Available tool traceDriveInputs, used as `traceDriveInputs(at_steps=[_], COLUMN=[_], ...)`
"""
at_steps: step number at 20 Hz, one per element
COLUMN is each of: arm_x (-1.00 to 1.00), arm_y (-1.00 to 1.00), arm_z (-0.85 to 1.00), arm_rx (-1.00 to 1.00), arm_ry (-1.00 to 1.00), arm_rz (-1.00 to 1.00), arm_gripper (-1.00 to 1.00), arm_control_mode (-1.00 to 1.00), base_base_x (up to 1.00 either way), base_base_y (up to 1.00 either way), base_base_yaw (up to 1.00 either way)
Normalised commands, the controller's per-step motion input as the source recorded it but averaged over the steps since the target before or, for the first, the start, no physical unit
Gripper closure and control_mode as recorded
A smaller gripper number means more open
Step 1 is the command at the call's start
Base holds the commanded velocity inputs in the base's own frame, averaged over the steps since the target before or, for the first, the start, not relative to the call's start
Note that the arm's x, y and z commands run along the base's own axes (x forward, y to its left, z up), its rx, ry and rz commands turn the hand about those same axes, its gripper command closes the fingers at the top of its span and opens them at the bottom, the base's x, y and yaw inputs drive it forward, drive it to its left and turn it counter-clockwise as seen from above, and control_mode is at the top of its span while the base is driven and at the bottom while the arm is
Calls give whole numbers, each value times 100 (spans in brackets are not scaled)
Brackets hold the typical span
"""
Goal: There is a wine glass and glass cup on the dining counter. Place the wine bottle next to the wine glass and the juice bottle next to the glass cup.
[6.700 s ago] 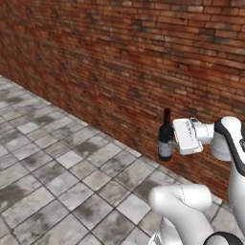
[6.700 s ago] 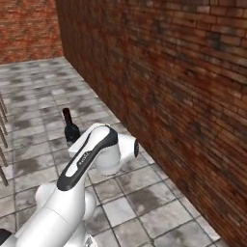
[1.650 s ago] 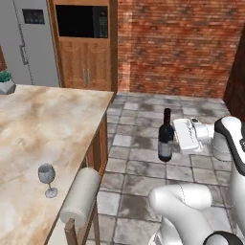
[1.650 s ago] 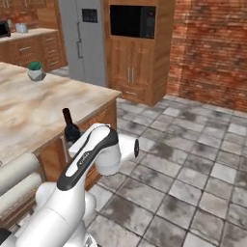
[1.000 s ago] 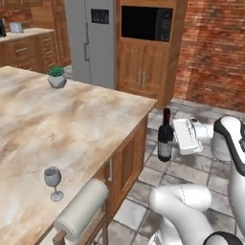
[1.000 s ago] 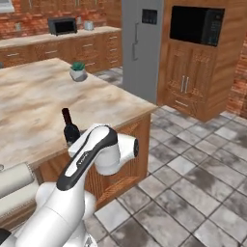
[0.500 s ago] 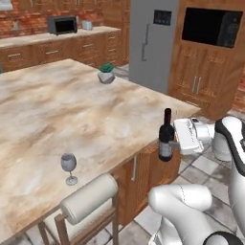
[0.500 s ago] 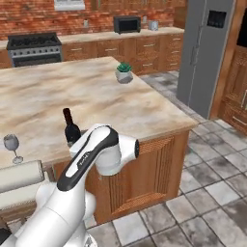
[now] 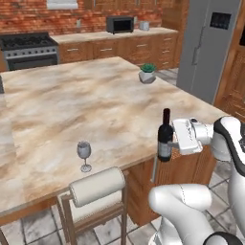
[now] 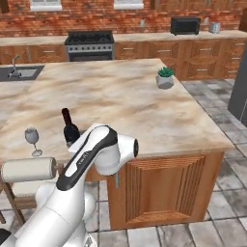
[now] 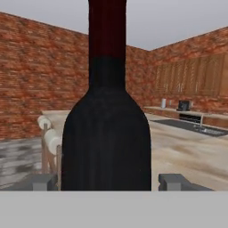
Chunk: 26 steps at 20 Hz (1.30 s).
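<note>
My gripper [image 9: 168, 143] is shut on the wine bottle [image 9: 165, 136], a slim dark bottle with a dark red top, held upright at the near right corner of the dining counter [image 9: 72, 110]. In the hand view the wine bottle [image 11: 107, 124] stands between the two fingertips [image 11: 177, 181]. The right base view shows the wine bottle [image 10: 70, 128] just behind my white forearm. The wine glass [image 9: 84, 154] stands upright near the counter's front edge, to the left of the bottle; it is the small clear wine glass [image 10: 32, 139] left of the arm. The juice bottle and the glass cup are out of view.
A stool with a cream padded back [image 9: 98, 185] is tucked under the counter's front edge, below the glass. A potted plant [image 9: 147, 73] sits at the far right of the top. The sink [image 10: 19, 72] lies at the far left. A fridge [image 9: 210, 43] stands to the right.
The whole picture has swung round with the base; the counter now lies straight ahead and closer. The bottle stays in the gripper, unchanged against the arm.
</note>
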Motion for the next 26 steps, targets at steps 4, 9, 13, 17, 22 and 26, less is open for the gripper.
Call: traceDriveInputs(at_steps=[4,9,13,17,22,26], arm_x=[0,0,0,0,0,0], arm_y=[0,0,0,0,0,0], arm_z=[0,0,0,0,0,0], arm_rx=[0,0,0,0,0,0], arm_ry=[0,0,0,0,0,0], arm_rz=[0,0,0,0,0,0], arm_gripper=[100,100,100,100,100,100], arm_control_mode=[100,100,100,100,100,100], base_base_x=[34,33,33,57,70,71], base_base_y=[-43,-48,-44,-30,-22,-14], base_base_yaw=[34,28,31,22,19,15])
